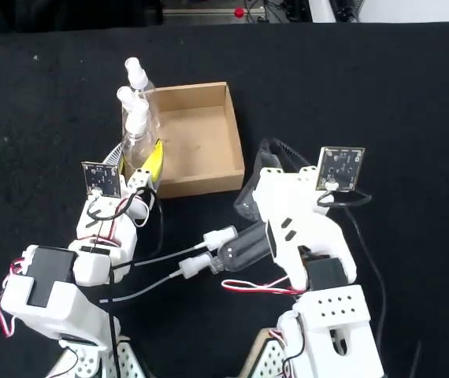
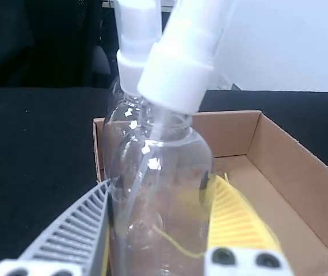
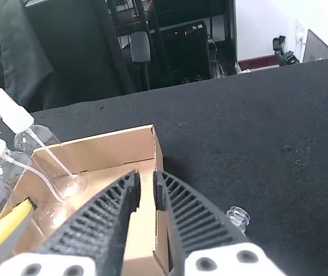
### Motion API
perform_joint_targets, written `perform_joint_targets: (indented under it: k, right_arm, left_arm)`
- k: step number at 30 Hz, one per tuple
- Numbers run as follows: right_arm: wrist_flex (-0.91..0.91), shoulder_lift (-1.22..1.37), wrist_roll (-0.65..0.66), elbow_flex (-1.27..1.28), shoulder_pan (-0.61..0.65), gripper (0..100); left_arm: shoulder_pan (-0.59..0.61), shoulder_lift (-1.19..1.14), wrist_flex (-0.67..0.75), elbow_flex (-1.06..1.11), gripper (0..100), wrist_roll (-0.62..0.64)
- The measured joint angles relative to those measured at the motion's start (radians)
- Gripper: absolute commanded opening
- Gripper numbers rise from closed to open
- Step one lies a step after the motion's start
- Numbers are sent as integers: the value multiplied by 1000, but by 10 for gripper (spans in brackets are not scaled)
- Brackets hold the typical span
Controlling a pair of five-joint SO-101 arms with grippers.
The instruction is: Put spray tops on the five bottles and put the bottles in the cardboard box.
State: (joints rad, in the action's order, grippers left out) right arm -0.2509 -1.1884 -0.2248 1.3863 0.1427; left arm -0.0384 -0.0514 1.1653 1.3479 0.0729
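My left gripper (image 1: 142, 161) (image 2: 164, 184) is shut on a clear bottle (image 2: 152, 218) at the left wall of the cardboard box (image 1: 201, 138) (image 2: 279, 172). Its white spray top (image 2: 181, 63) sits tilted on the neck. Two more topped bottles (image 1: 135, 79) stand just behind it in the box. My right gripper (image 1: 250, 197) (image 3: 145, 181) hovers near the box's right front corner, its fingers nearly together and holding nothing. Under the right arm a clear bottle (image 1: 244, 252) lies on the table beside two loose spray tops (image 1: 218, 235), whose thin tubes point left.
An open bottle neck (image 3: 239, 215) shows on the black cloth beside the right gripper. The right half of the box floor (image 3: 141, 167) is bare. Cables hang around both arm bases, and the black table (image 1: 382, 94) stretches far to the right.
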Motion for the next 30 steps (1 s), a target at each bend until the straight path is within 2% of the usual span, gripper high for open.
perform_joint_targets:
  k: [6, 12, 30]
  right_arm:
    - [0, 0, 0, 0, 0, 39]
    - [0, 0, 0, 0, 0, 39]
    - [0, 0, 0, 0, 0, 39]
  left_arm:
    - [0, 0, 0, 0, 41, 0]
    - [0, 0, 0, 0, 162, 0]
    - [0, 0, 0, 0, 164, 0]
